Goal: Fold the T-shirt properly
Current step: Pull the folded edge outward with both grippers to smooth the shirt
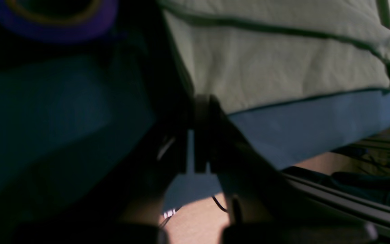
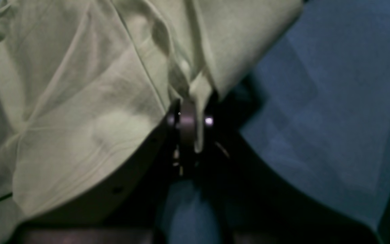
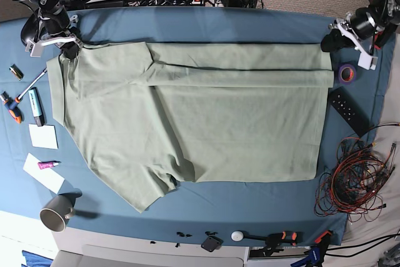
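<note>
The surface [image 3: 206,26], draped in a teal-blue cloth, fills most of the base view. The T-shirt [image 3: 206,123] lies flat across its middle and covers much of it. A long band along the shirt's far edge, in the upper part of the frame, is already turned over onto the body, leaving a straight crease from side to side. One sleeve sticks out toward the lower left of the frame, not yet folded.

The two arms sit at opposite ends of that folded band, probably so the strip can be lifted and carried evenly. The right gripper [image 3: 69,49], at the upper left of the base view, has its jaws clamped on a bunched corner of the cloth; its wrist view shows fabric pinched between them and gathered into pleats. The left gripper [image 3: 330,43], at the upper right, has its jaws together at the shirt's edge, and its wrist view shows the hem meeting them, so it appears to be pinching the cloth there.

Smaller things ring the shirt. A tangle of red and black wires [image 3: 353,176] lies at the lower right, a black remote [image 3: 349,110] and a roll of purple tape [image 3: 347,72] at the right edge. On the left are a metal cup [image 3: 56,212], white paper slips [image 3: 42,137] and pens.
</note>
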Controlling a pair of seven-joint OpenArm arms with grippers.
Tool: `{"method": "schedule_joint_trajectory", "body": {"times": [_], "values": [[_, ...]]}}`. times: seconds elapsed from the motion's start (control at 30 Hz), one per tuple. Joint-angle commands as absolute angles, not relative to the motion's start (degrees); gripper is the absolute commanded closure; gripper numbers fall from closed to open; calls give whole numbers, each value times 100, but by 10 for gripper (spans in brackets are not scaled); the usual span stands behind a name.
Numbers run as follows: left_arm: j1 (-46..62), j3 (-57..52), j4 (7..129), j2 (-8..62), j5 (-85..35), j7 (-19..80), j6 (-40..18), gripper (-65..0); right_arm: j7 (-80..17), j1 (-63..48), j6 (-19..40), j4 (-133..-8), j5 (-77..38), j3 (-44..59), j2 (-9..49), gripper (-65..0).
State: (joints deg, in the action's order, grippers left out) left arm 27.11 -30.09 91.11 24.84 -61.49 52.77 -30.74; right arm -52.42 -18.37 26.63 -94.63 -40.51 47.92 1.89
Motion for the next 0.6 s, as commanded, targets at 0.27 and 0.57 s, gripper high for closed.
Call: {"method": "schedule_joint_trajectory", "body": {"times": [0.27, 0.57], "values": [[3055, -3094, 9194, 2834, -6337, 5468, -3164, 0, -5293, -2268, 2792, -9557, -4178, 4812, 489, 0], [3229, -3094, 9194, 3035, -6399, 5572, -3162, 0, -5363, -2515, 2836, -9557, -4263, 4810, 648, 0]]}}
